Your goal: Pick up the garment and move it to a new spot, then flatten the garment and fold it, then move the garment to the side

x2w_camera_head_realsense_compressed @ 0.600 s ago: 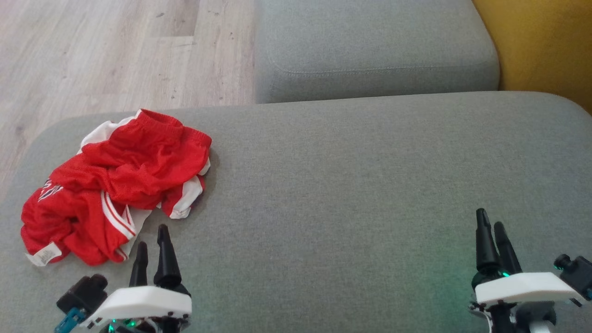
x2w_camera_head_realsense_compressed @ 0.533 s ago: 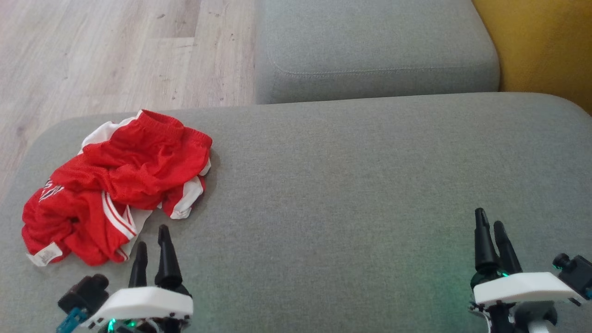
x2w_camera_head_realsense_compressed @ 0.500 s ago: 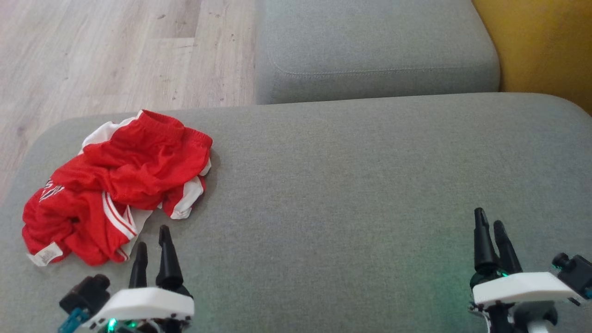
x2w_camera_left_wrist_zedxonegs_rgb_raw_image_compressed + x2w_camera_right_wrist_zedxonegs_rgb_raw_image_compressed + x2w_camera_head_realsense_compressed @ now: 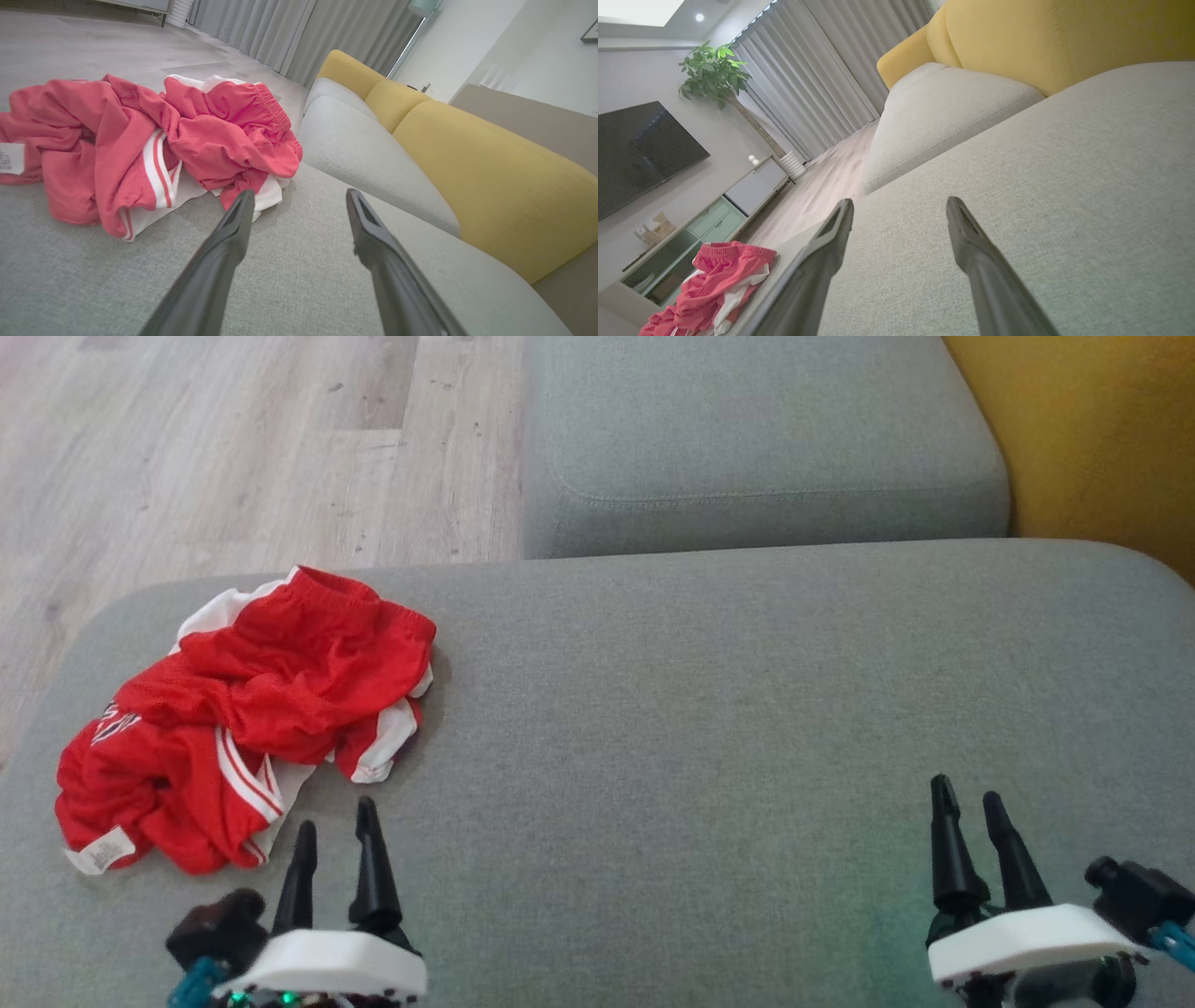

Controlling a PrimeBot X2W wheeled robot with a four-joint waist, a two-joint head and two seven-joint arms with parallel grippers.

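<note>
I saw the garment (image 4: 252,719) lying in a crumpled heap at the left end of the near cushion (image 4: 709,728), toward its far-left corner. It was red, with white panels and thin red-and-white stripes along one edge. A gathered elastic band (image 4: 336,586) sat at the far side of the heap. A white label (image 4: 101,851) stuck out at the near left. A white print (image 4: 117,726) showed on the left side, too creased for me to read. The folds were piled over one another, so I couldn't make out the full shape.

My left gripper (image 4: 336,814) hovered just to the near right of the heap, fingers spread wide and empty. Its tips were close to the white hem, and I couldn't tell for certain whether they were clear of it. My right gripper (image 4: 966,791) hung well off to the right over the same cushion, jaws likewise wide apart and holding nothing. Between the two lay plain grey fabric.

A second grey cushion (image 4: 747,439) sat beyond the near one, toward the right, with a yellow backrest (image 4: 1092,439) at the far right. Pale wood floor (image 4: 233,457) ran past the cushion's far-left edge, just beyond the garment. Through the right wrist view I made out a TV (image 4: 640,154), a plant (image 4: 714,70), grey curtains (image 4: 817,79) and a low cabinet (image 4: 714,219) across the room.
</note>
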